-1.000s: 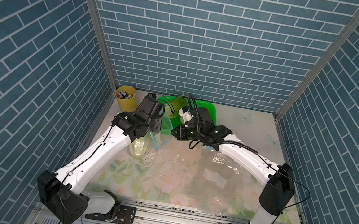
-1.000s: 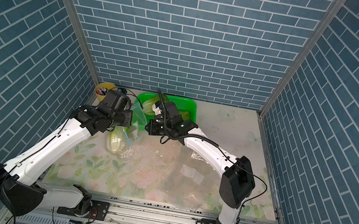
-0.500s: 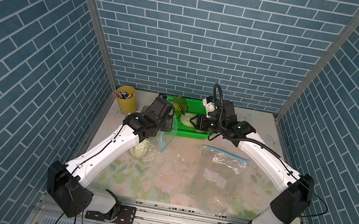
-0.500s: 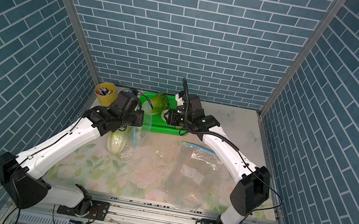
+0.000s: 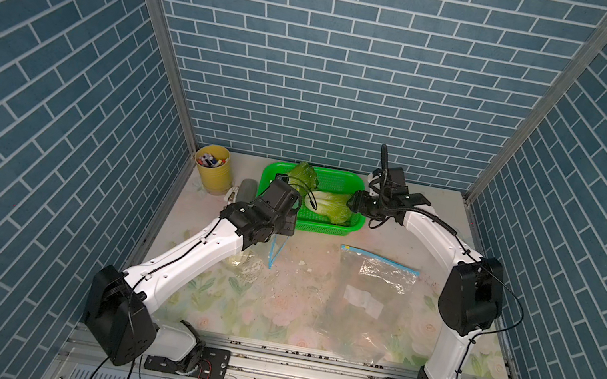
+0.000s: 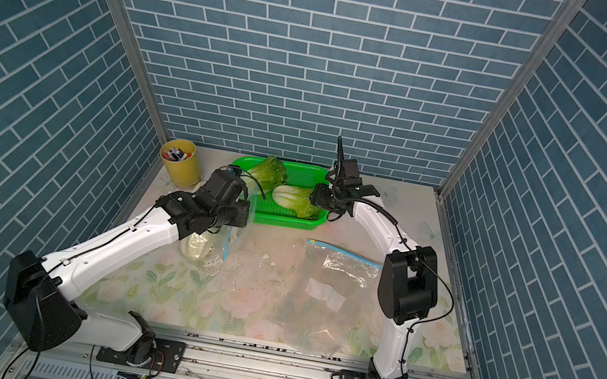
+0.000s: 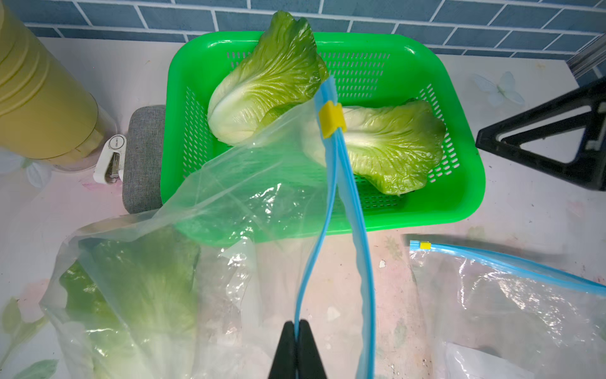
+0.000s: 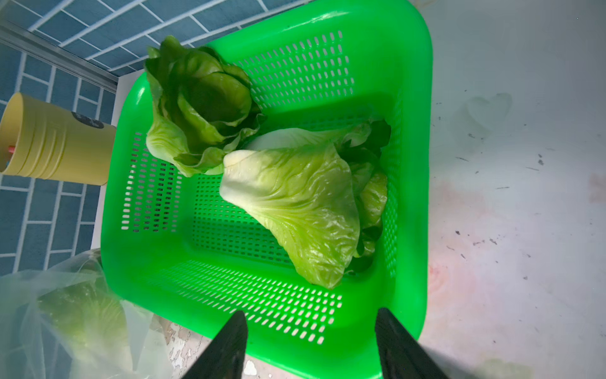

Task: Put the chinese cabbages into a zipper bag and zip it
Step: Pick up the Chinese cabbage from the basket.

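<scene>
Left wrist view: my left fingers (image 7: 285, 354) are pinched shut on the blue zip strip of the held bag (image 7: 229, 197), with the bagged cabbage (image 7: 141, 295) just beside them. My right fingers (image 8: 226, 347) stand apart, empty, over the one basket (image 8: 410, 164). Ahead of them are the flat cabbage (image 8: 295, 203) and the leaning cabbage (image 8: 196, 108), making three in all. A second bag (image 7: 508, 311) lies on the worktop (image 5: 274, 299), apart from both pairs of fingers.

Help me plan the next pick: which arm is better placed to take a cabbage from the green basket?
Likely right. The right gripper is open at the basket, facing a cabbage; the left gripper is shut on the rim of the zipper bag.
</scene>
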`<state>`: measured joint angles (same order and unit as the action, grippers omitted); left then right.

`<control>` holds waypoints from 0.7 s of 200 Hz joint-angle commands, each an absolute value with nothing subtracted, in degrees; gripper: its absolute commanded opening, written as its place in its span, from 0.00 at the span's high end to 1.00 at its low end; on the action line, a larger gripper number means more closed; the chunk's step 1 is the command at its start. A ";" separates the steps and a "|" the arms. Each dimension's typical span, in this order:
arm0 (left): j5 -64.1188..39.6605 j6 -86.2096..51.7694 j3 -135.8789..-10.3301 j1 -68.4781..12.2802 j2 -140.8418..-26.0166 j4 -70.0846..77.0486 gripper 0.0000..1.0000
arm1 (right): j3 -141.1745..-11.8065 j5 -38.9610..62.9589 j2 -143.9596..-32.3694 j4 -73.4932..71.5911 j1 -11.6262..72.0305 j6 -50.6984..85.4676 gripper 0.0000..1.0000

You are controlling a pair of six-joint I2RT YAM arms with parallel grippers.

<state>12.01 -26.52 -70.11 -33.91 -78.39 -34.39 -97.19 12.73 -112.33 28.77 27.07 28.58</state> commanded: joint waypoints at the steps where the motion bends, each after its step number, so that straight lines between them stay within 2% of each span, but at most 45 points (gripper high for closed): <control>1: 13.01 -26.99 -69.48 -34.01 -77.06 -33.58 1.00 | -101.46 13.65 -115.17 30.55 26.89 29.71 0.36; 140: 17.05 -29.18 -66.86 -33.93 -73.60 -31.75 1.00 | -114.41 17.94 -129.83 34.80 26.46 31.89 0.32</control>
<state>15.59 -28.69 -67.55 -33.89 -74.78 -32.18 -111.63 15.44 -127.37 32.51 26.61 29.82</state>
